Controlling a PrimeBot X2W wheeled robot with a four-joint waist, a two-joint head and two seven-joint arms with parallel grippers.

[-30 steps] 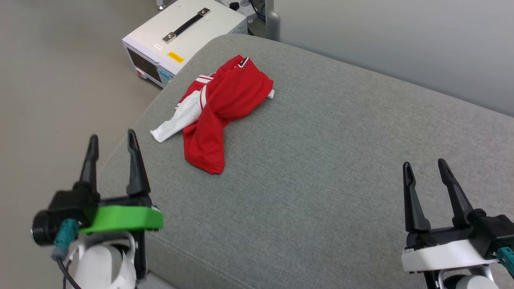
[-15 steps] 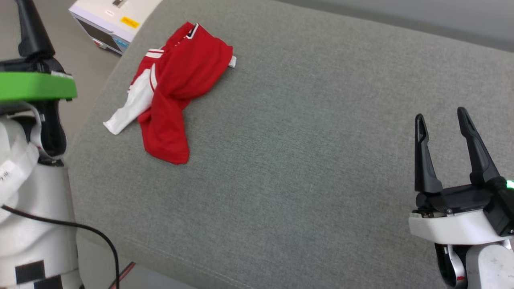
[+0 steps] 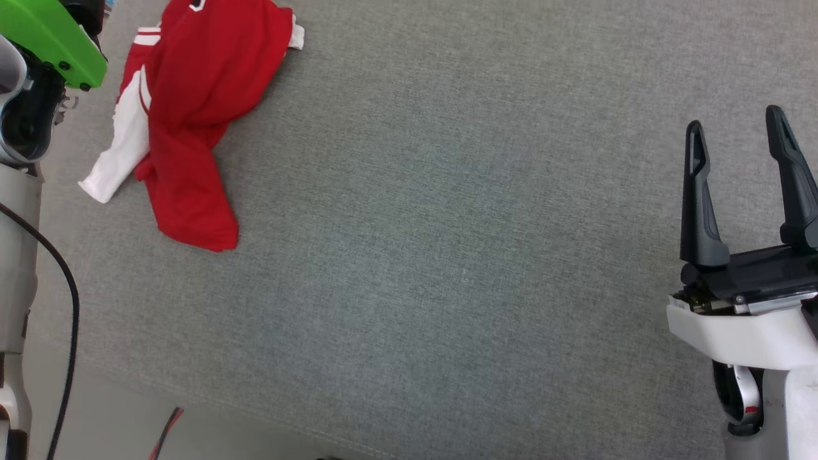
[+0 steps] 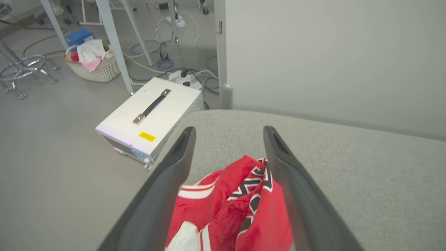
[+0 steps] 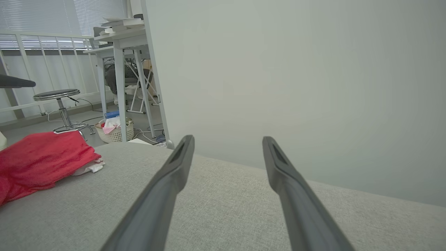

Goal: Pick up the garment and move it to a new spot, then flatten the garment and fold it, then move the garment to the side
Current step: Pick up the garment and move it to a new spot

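The garment (image 3: 192, 108) lies crumpled at the far left of the grey cushion (image 3: 447, 255), red with one white sleeve sticking out to the left. In the left wrist view its black and white lettering shows on the garment (image 4: 240, 209), low between the fingers of my left gripper (image 4: 228, 129), which hangs open above it and holds nothing. Its green mount (image 3: 51, 38) sits beside the garment's left edge. My right gripper (image 3: 735, 124) stands open and empty over the cushion's right side, far from the garment (image 5: 38, 160).
A white box with a black handle (image 4: 150, 115) stands on the floor past the cushion's far left corner. Farther back are a basket of cloths (image 4: 94, 66), table legs, cables and a stool (image 5: 61, 97). A pale wall (image 5: 296, 69) rises behind the cushion.
The head camera has tilted down, so the whole picture has shifted. My left arm has gone forward, from the cushion's near left edge to above the garment. Both grippers stay open; the garment lies as before.
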